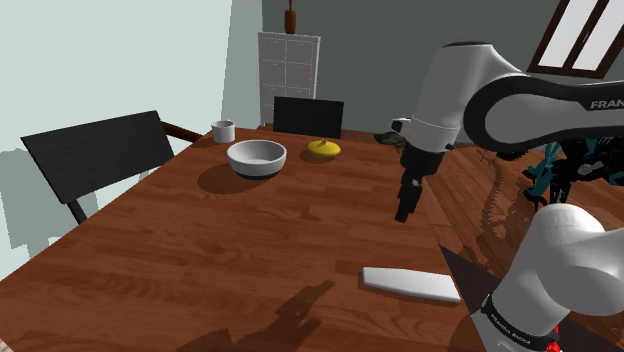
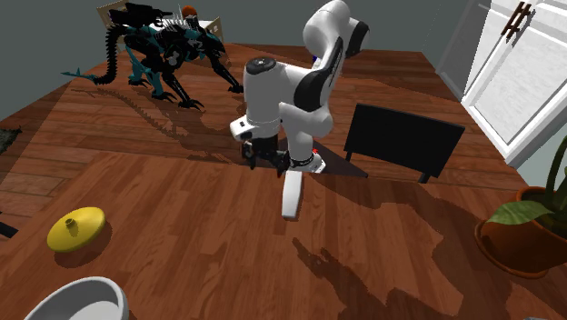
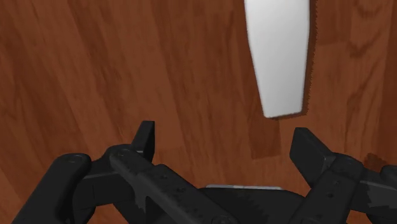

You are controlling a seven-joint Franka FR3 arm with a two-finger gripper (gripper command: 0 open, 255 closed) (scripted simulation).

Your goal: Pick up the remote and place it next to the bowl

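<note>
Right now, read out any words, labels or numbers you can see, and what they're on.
"FRAN": white letters on the arm's dark band, cut off at the shoulder view's right edge.
Small white print on the arm's lower dark ring: too small to read.
The remote shows no text.

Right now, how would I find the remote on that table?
Look at the big brown wooden table, then at its edge nearest the robot's white arm. The remote is the flat, plain white bar lying there, far from the round bowl, cup and yellow thing.

Open, empty claw (image 3: 226, 137), facing down
</note>
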